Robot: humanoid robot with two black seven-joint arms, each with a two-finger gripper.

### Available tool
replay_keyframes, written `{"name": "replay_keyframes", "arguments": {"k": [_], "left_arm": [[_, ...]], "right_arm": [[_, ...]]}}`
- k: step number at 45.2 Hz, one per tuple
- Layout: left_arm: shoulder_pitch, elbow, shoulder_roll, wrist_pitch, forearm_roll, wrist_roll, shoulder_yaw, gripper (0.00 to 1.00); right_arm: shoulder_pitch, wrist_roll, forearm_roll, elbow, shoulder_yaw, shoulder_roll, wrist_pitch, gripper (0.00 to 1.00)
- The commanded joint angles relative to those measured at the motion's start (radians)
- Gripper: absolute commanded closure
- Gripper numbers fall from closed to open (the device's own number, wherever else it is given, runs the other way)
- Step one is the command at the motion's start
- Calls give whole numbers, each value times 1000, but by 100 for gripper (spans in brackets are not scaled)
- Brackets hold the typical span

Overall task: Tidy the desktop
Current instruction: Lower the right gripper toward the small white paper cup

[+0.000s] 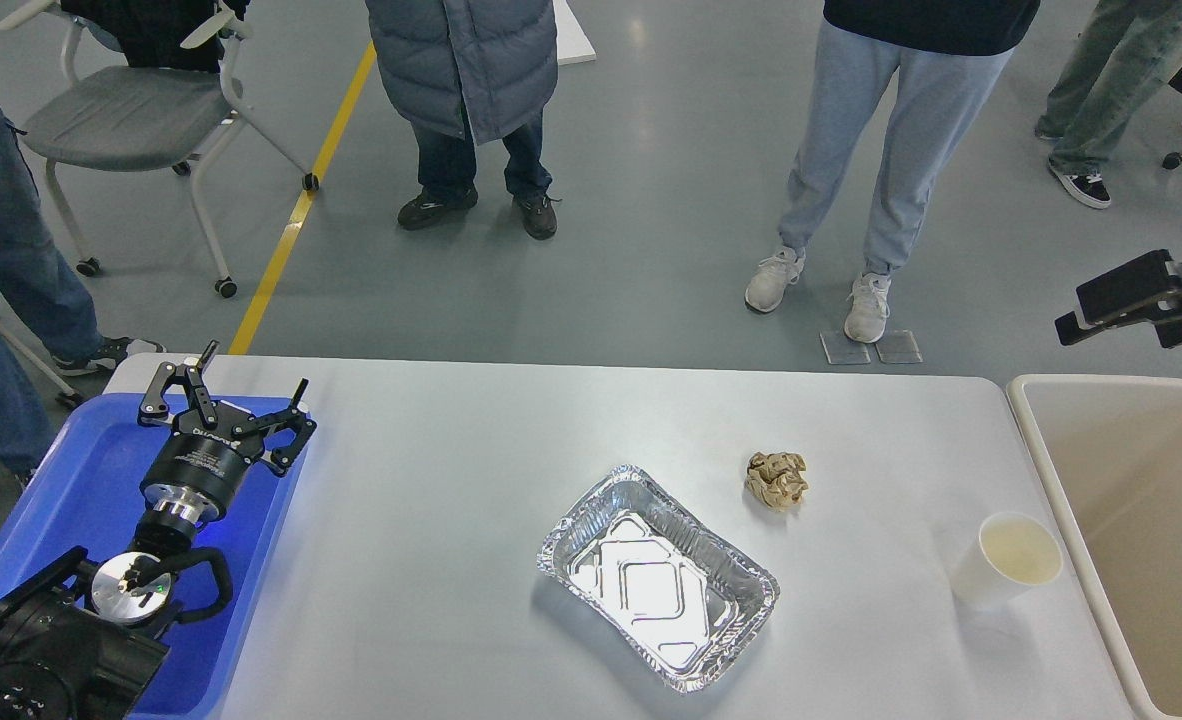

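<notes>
At nine o'clock the left gripper (241,392) hangs spread and empty above the blue tray (81,500), its white lettering unreadable. The desktop (431,520) fills the centre, bearing a foil tray (658,577), crumpled paper ball (777,479) and paper cup (1005,572). At three o'clock the beige bin (1131,530) is cropped; the right gripper's (1116,310) state is unclear.

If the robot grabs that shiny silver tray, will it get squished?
Probably yes. The foil tray looks thin, with crinkled walls, so a firm pinch would likely dent it. It sits empty on the desktop, so it is probably very light and may slide when nudged. Its flat, wide bottom makes tipping unlikely.
</notes>
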Motion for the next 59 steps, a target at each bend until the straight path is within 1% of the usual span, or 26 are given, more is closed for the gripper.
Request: {"name": "replay_keyframes", "arguments": {"k": [1,21,27,35,41,48,55,59], "left_arm": [[0,0,0,0,0,0,0,0],[0,0,0,0,0,0,0,0],[0,0,0,0,0,0,0,0],[0,0,0,0,0,0,0,0],[0,0,0,0,0,0,0,0],[0,0,0,0,0,0,0,0],[0,0,0,0,0,0,0,0],[0,0,0,0,0,-2,0,0]], "right_arm": [[4,-1,-5,2,-4,0,10,0],[4,-1,-7,0,-4,-5,10,0],[-82,-1,-33,-29,-6,-9,7,0],[-252,1,-39,-92,2,-20,-116,0],[-341,1,-39,-100,11,-35,-185,0],[-475,2,-34,-113,20,-26,-276,0],[-591,2,-33,-136,89,-8,-334,0],[-651,2,-20,-216,106,37,-354,0]]}}
